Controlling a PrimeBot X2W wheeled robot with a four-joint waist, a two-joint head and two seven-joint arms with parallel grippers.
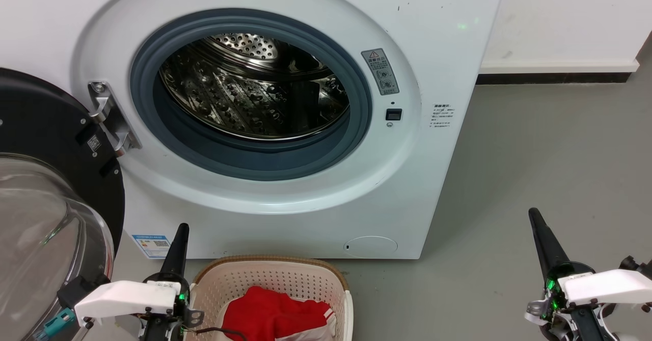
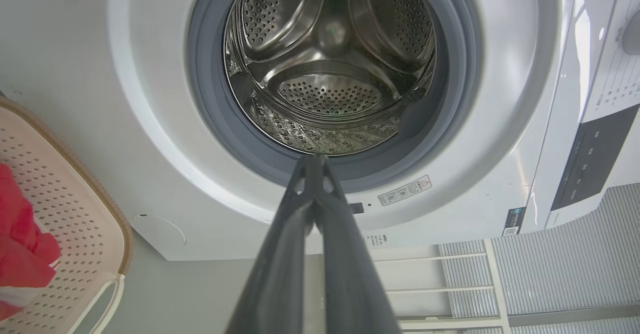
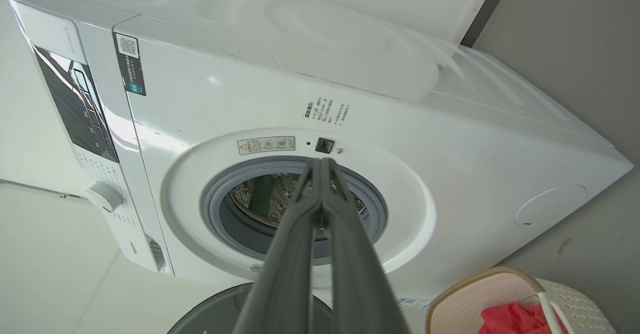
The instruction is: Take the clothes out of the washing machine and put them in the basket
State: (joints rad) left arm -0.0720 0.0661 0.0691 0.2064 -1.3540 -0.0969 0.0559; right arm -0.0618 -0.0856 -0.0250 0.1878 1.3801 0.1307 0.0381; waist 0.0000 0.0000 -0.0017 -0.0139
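The white washing machine (image 1: 285, 213) stands before me with its round door (image 1: 46, 218) swung open to the left. Its steel drum (image 1: 254, 86) holds no cloth that I can see. Red clothes (image 1: 275, 313) lie in the cream basket (image 1: 326, 269) on the floor in front of the washer. My left gripper (image 1: 182, 227) is shut, low beside the basket's left rim, with nothing in it. My right gripper (image 1: 533, 212) is shut too, out over the floor to the right. The left wrist view shows the drum (image 2: 330, 64) and the clothes (image 2: 22, 244); the right wrist view shows the basket (image 3: 480, 289).
Grey floor (image 1: 550, 152) stretches to the right of the washer up to a white wall with a dark skirting (image 1: 555, 78). The open door's glass bowl (image 1: 35, 234) bulges out at the far left, close to my left arm.
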